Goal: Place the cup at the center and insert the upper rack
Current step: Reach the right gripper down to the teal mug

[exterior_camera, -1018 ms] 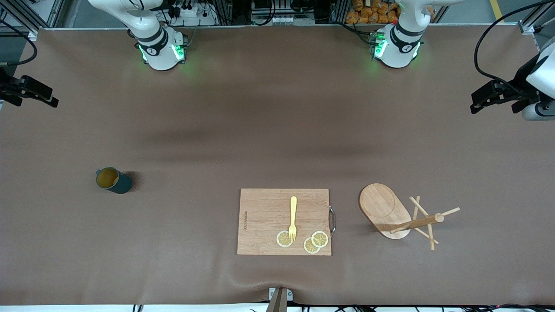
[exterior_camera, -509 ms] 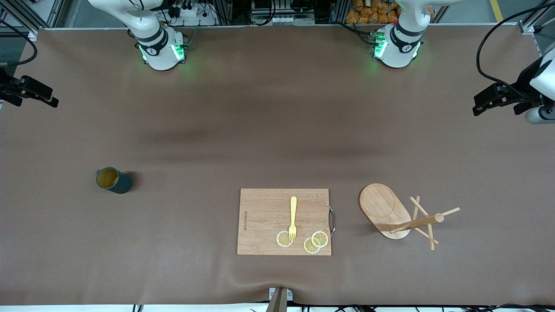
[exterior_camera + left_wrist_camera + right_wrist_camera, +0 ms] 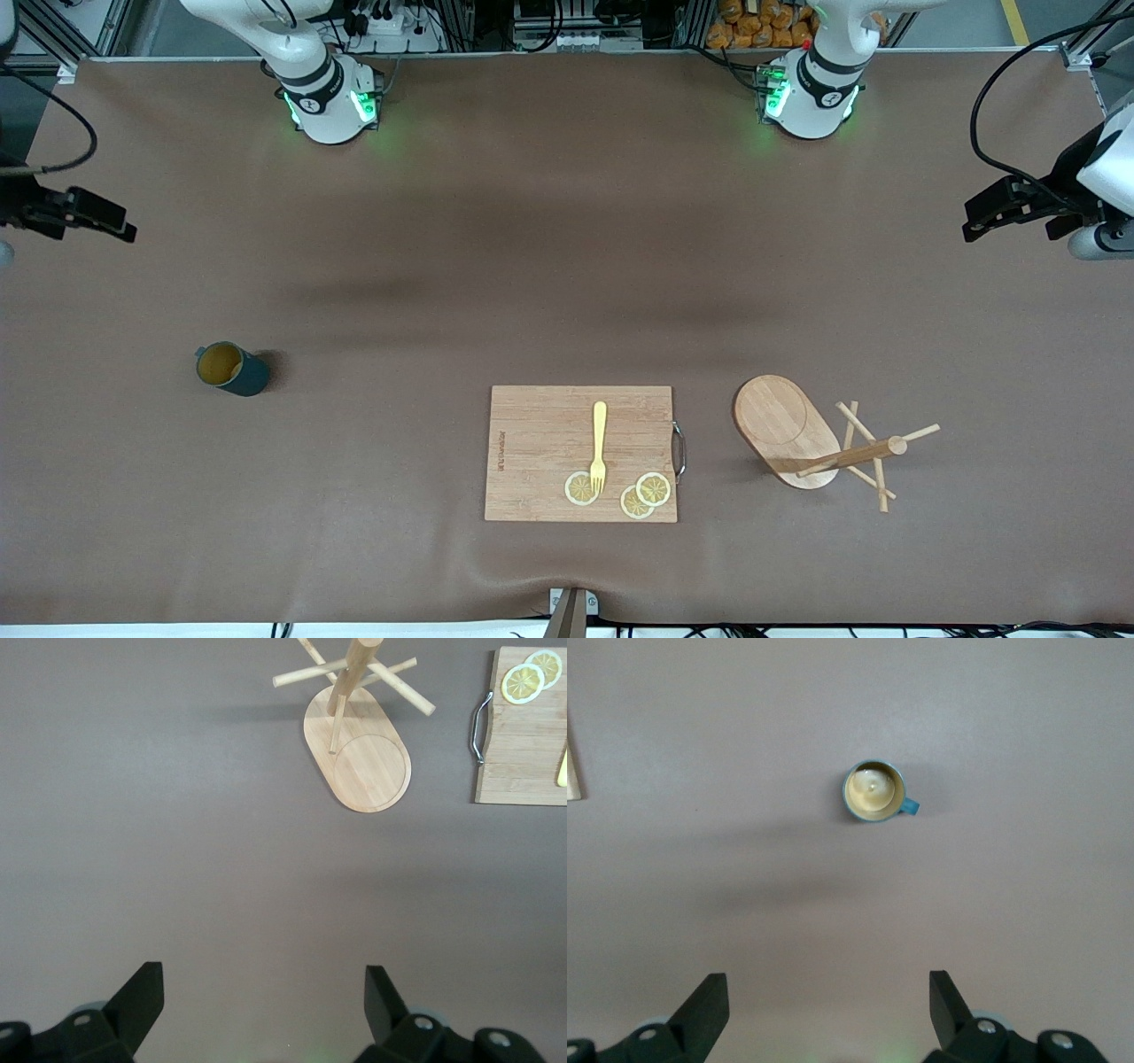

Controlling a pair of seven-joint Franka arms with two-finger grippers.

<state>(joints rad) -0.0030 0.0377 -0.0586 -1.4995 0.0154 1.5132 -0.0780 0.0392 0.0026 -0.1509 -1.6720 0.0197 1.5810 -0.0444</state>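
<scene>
The dark teal cup (image 3: 232, 369) stands upright on the brown table toward the right arm's end, its tan inside showing; it also shows in the right wrist view (image 3: 874, 790). The wooden mug tree, the upper rack (image 3: 785, 428), stands on its oval base toward the left arm's end, beside the cutting board; it also shows in the left wrist view (image 3: 357, 749). My right gripper (image 3: 66, 214) is open and empty, high over the table's edge, well off from the cup. My left gripper (image 3: 1010, 206) is open and empty, high over the opposite edge, apart from the rack.
A rectangular wooden cutting board (image 3: 540, 443) lies near the front camera between cup and rack, with a yellow fork (image 3: 599, 443) and lemon slices (image 3: 642, 494) on it. Its metal handle (image 3: 679, 450) faces the rack. The brown table cover (image 3: 567, 266) is bare around the middle.
My right gripper has shifted a little inward over the table's edge. My left gripper has moved only slightly. Cup, rack and board have not moved.
</scene>
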